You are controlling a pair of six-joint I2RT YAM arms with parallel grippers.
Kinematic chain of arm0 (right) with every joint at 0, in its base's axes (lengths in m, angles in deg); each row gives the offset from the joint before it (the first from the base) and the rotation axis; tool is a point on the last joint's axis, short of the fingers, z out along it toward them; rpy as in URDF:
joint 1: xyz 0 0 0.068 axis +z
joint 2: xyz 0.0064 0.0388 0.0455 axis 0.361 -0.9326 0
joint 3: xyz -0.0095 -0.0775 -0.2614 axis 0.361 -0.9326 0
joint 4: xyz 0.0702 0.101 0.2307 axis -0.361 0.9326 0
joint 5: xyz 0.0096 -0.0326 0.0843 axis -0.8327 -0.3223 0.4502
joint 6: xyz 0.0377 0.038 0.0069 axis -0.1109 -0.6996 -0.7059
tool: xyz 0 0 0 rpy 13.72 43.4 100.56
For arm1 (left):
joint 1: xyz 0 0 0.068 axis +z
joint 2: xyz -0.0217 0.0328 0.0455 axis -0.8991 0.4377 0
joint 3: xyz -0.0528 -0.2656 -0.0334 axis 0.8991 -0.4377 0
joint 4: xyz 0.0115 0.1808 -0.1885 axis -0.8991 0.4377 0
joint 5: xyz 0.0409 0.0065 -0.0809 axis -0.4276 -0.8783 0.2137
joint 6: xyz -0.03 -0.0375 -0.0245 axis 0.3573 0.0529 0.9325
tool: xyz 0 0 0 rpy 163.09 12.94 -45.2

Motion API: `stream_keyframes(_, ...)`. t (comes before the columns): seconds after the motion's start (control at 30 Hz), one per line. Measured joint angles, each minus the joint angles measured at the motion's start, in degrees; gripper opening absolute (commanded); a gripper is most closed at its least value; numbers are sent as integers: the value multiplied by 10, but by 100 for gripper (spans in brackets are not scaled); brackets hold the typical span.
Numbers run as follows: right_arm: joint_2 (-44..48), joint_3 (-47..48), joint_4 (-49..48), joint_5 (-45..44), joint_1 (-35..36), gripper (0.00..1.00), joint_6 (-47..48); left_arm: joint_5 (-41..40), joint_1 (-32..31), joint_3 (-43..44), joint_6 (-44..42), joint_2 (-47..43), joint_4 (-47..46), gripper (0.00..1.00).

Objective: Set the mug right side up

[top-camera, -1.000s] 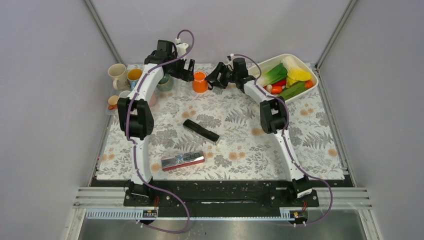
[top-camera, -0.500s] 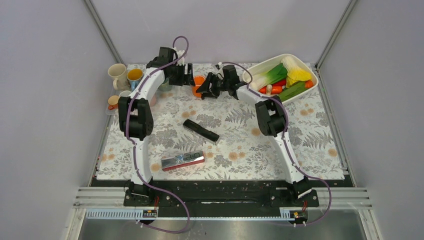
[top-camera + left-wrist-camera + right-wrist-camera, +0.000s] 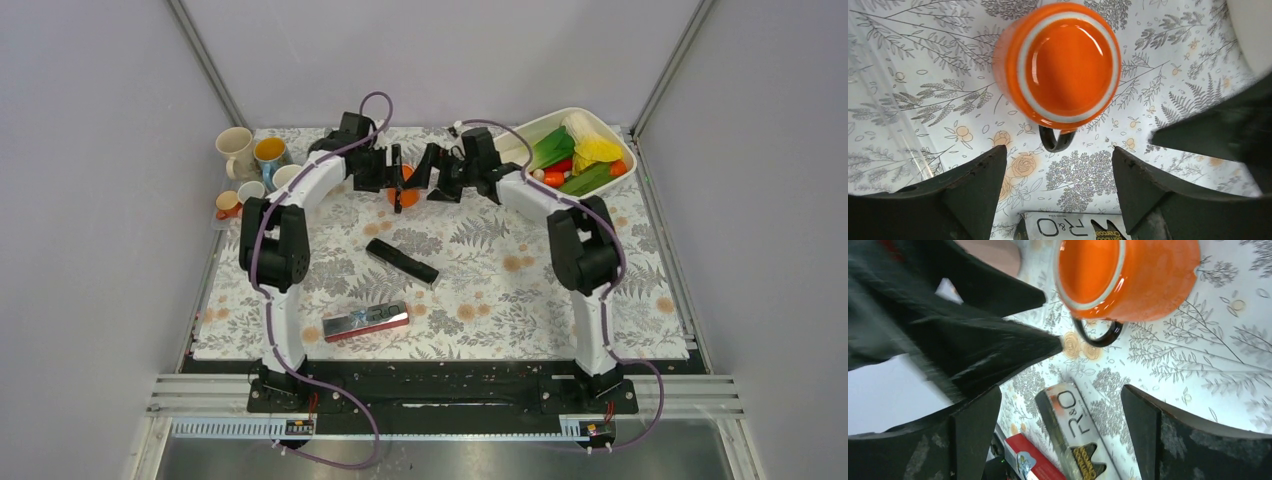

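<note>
The orange mug [image 3: 400, 195] sits at the back middle of the table between my two grippers. In the left wrist view the mug [image 3: 1068, 62] shows a shallow, white-ringed flat end to the camera, which looks like its bottom facing up. Its dark handle [image 3: 1055, 142] points toward my left gripper [image 3: 1059, 148], which is open just short of the handle with nothing between its fingers. My right gripper [image 3: 1060, 389] is open wide, and the mug [image 3: 1148, 275] lies beyond its fingertips. Both the left gripper [image 3: 392, 172] and the right gripper [image 3: 432, 180] crowd the mug from either side.
A black R&O box [image 3: 401, 261] lies mid-table, just nearer than the mug. A red and silver box [image 3: 365, 322] lies near the front. A white bowl [image 3: 540, 120] of vegetables stands at the back right. Several mugs [image 3: 236, 150] stand at the back left.
Both grippers have shifted toward the table's middle and drawn close together around the mug. The mug now sits slightly nearer the front. The right elbow has swung out to the right.
</note>
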Motion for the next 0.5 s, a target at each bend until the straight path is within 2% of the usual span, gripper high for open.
stream_keyframes(0.17, 130, -92, 21, -64, -19, 100, 42, -55, -37, 4, -19, 7, 3, 68)
stream_keyframes(0.27, 200, -161, 32, -99, -37, 99, 69, -82, -51, 23, -31, 33, 16, 56)
stream_keyframes(0.43, 259, -240, 53, -136, -61, 100, 95, -107, -55, 64, -49, 88, 47, 43)
stream_keyframes(0.5, 269, -258, 61, -144, -63, 99, 100, -115, -55, 68, -55, 99, 56, 29)
